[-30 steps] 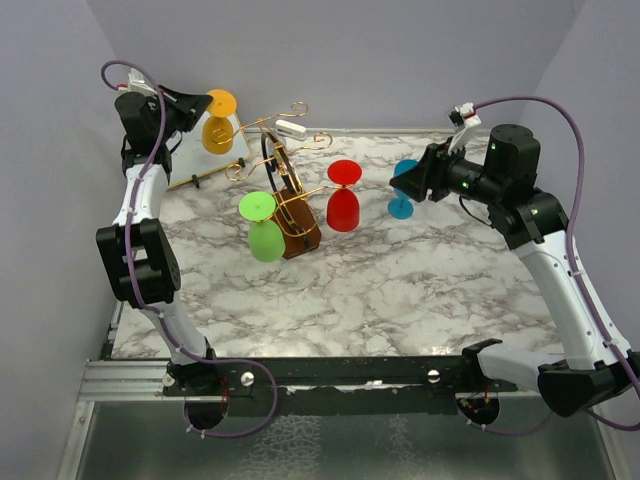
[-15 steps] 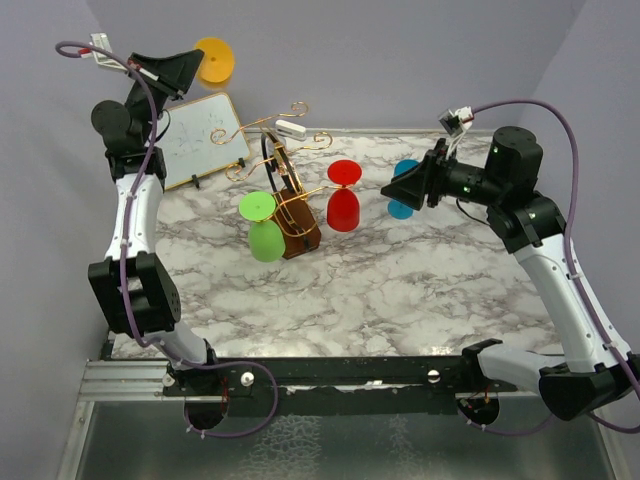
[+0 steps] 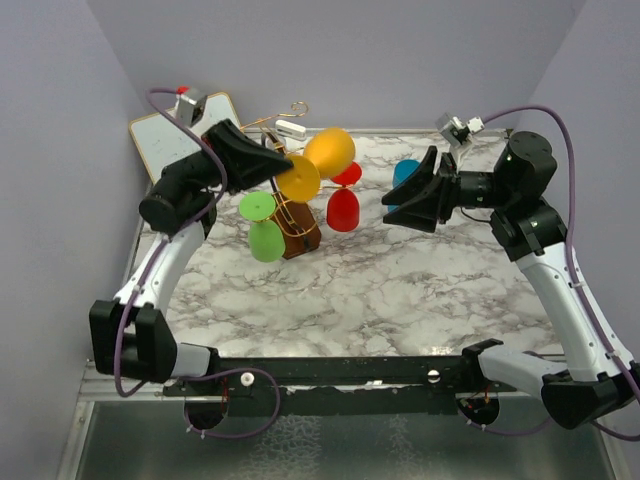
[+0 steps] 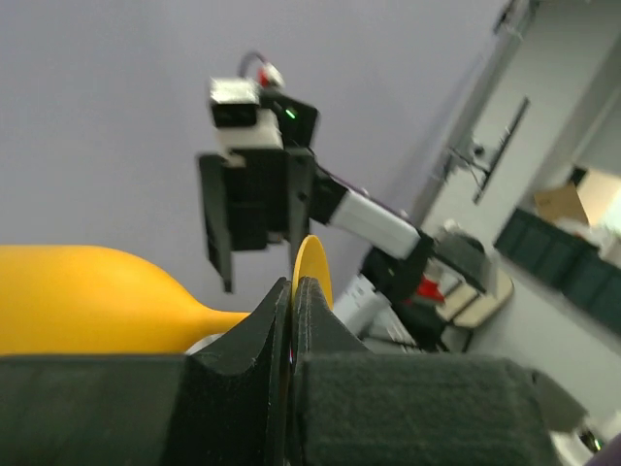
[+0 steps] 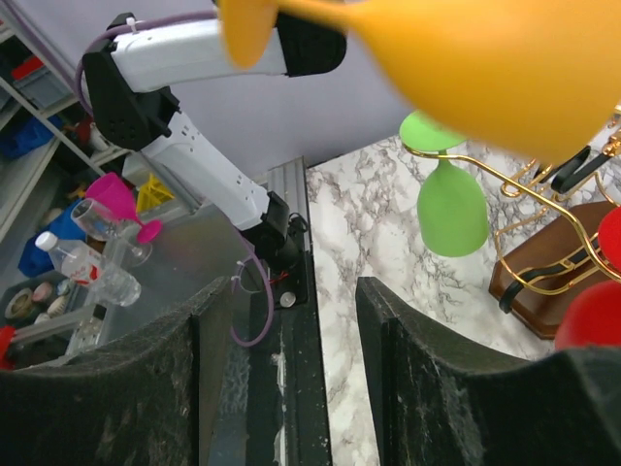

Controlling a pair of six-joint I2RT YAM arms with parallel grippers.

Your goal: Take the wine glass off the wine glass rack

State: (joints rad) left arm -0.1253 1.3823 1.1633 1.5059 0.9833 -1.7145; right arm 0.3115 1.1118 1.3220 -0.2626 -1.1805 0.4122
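My left gripper [image 3: 287, 168] is shut on the foot disc of an orange wine glass [image 3: 328, 151] and holds it sideways in the air above the gold wire rack [image 3: 292, 108] with its brown wooden base [image 3: 302, 239]. In the left wrist view my gripper [image 4: 293, 283] pinches the disc edge, with the orange wine glass's bowl [image 4: 87, 296] to the left. A green glass [image 3: 265, 240] and a red glass [image 3: 343, 209] hang upside down from the rack. My right gripper [image 3: 398, 205] is open and empty, right of the red glass. In the right wrist view my right gripper [image 5: 291, 291] faces the green glass [image 5: 451, 206].
A blue glass [image 3: 405, 171] stands behind my right gripper. A white board [image 3: 165, 135] leans at the back left. The marble table's near edge carries a black rail [image 3: 350, 372]. The orange glass [image 5: 485, 58] fills the top of the right wrist view.
My left arm swung the orange glass from the back left corner, up, then right and forward to above the rack. My right gripper rose slightly and stayed open.
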